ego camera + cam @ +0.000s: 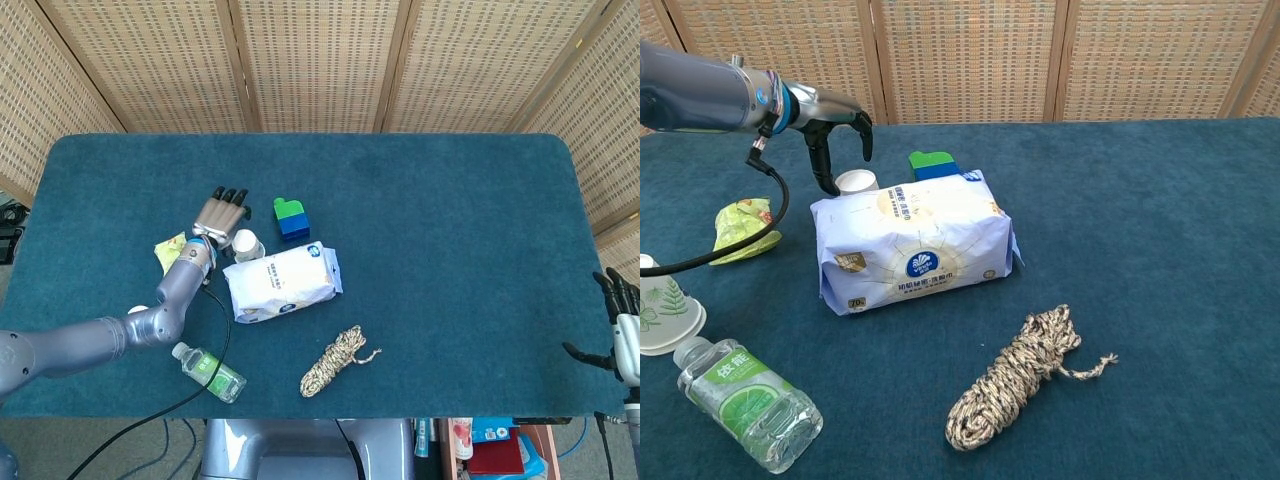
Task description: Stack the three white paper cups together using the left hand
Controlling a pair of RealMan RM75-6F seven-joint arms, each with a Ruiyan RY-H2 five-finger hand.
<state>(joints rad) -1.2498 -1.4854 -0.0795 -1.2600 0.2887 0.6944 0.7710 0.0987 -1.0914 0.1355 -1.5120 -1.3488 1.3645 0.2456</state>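
Observation:
A white paper cup point(247, 245) point(857, 181) stands upside down behind the wipes pack, its mouth down. My left hand point(220, 215) point(835, 135) hovers just above and to the left of it, fingers apart and curved downward, holding nothing. A second cup point(665, 310), white with a green leaf print, stands upside down at the left edge of the chest view; in the head view only a sliver of this cup point(138, 312) shows beside my forearm. I see no third cup. My right hand point(620, 330) hangs off the table's right edge, fingers spread and empty.
A white wipes pack point(283, 283) point(912, 245) lies right in front of the first cup. A green-and-blue block point(291, 218) stands to its right, a crumpled yellow-green wrapper point(170, 250) to its left. A plastic bottle point(208, 372) and a coiled rope point(337, 362) lie near the front edge.

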